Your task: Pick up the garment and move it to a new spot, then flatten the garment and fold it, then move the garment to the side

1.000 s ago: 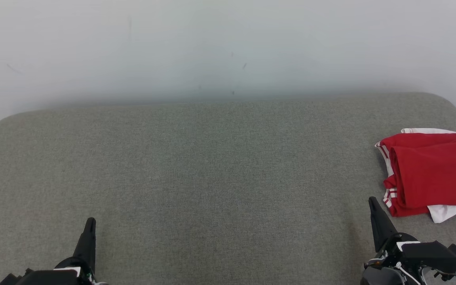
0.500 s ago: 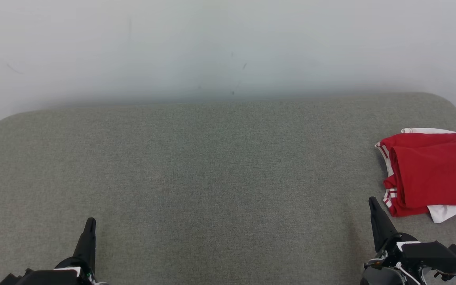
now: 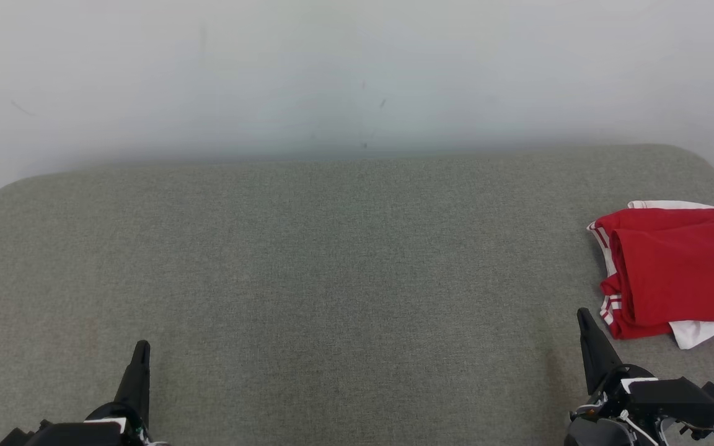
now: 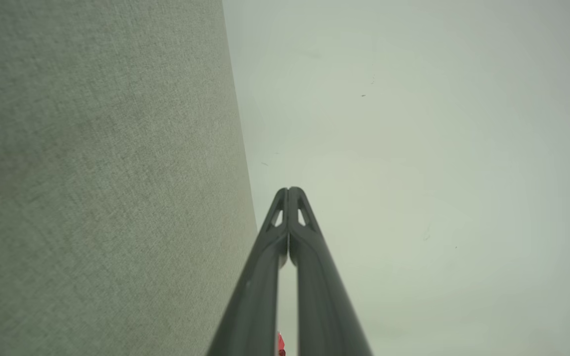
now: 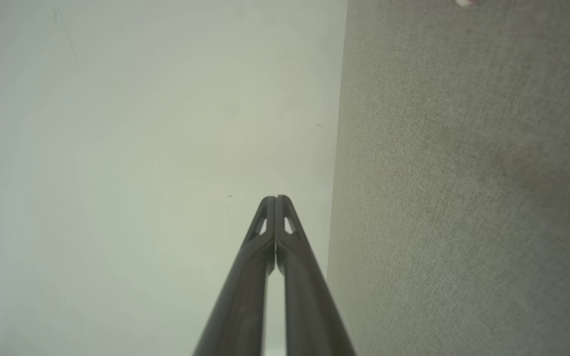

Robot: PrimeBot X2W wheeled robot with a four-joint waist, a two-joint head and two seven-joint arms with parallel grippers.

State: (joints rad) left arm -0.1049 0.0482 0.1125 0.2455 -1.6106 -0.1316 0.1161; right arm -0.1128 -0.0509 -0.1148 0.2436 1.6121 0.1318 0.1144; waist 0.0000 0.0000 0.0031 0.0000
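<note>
Grey surface [image 3: 332, 248], garment [image 3: 679, 272] partly off-frame

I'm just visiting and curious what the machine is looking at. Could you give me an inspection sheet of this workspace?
Surface: grey cloth-covered top, flat.
Job's things: red shirt with white trim, folded, lying at the right edge, partly cut off by the picture.
Clutter: nothing seen.
Pincers: left pincer and right pincer both shut, holding nothing, apart from the shirt.
Cables: thin wires at the right pincer's base.
Surroundings: pale wall with a few small dark marks.
</note>
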